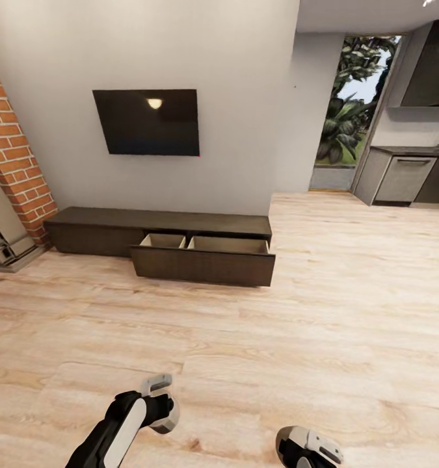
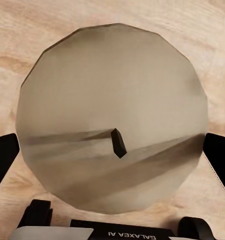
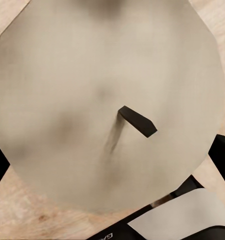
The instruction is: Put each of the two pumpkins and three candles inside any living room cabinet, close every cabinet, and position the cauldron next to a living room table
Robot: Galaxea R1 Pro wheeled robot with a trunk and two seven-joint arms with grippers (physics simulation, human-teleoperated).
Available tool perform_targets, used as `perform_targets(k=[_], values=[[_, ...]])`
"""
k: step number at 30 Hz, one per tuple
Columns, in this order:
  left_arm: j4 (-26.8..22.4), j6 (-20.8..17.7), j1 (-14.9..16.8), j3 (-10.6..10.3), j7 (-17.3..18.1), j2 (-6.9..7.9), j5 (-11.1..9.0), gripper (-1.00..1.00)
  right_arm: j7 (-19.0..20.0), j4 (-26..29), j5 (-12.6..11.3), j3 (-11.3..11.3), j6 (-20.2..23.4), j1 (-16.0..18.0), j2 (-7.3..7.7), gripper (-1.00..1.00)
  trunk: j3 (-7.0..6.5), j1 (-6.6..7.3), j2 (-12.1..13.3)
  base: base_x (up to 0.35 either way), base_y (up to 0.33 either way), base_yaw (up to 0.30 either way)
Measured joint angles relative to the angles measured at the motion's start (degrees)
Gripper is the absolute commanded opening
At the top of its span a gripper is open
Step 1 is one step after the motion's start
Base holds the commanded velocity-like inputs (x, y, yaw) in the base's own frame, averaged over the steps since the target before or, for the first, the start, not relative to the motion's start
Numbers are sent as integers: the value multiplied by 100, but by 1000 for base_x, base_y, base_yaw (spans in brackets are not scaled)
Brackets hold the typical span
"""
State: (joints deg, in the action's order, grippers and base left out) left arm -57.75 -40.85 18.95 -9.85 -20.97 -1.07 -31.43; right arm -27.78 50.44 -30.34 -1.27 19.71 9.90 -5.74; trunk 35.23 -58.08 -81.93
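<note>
Dark brown cabinet (image 1: 160,237) against far wall, drawer (image 1: 203,259) pulled open. Left end effector (image 2: 112,145) and right end effector (image 3: 112,150) each closed around a pale candle (image 2: 112,115), (image 3: 107,100). Step judged as carrying; next, driving closer and lowering both into drawer.

You've got a dark brown cabinet (image 1: 115,229) w/ pale beige drawer insides, light wood-grain floor (image 1: 349,312), red brick column (image 1: 14,156) w/ pale mortar, black TV (image 1: 146,121), off-white wall. Wrist views: pale beige candles (image 2: 112,120) (image 3: 102,100), black wicks.
</note>
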Motion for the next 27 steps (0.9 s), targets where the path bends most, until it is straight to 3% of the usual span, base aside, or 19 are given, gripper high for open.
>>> perform_targets(k=[27], values=[[0,-1,0,1,0,0,3,-100,-9,-1,43,-5,-147,0,0,-100,0,0,0,350,70,-3]])
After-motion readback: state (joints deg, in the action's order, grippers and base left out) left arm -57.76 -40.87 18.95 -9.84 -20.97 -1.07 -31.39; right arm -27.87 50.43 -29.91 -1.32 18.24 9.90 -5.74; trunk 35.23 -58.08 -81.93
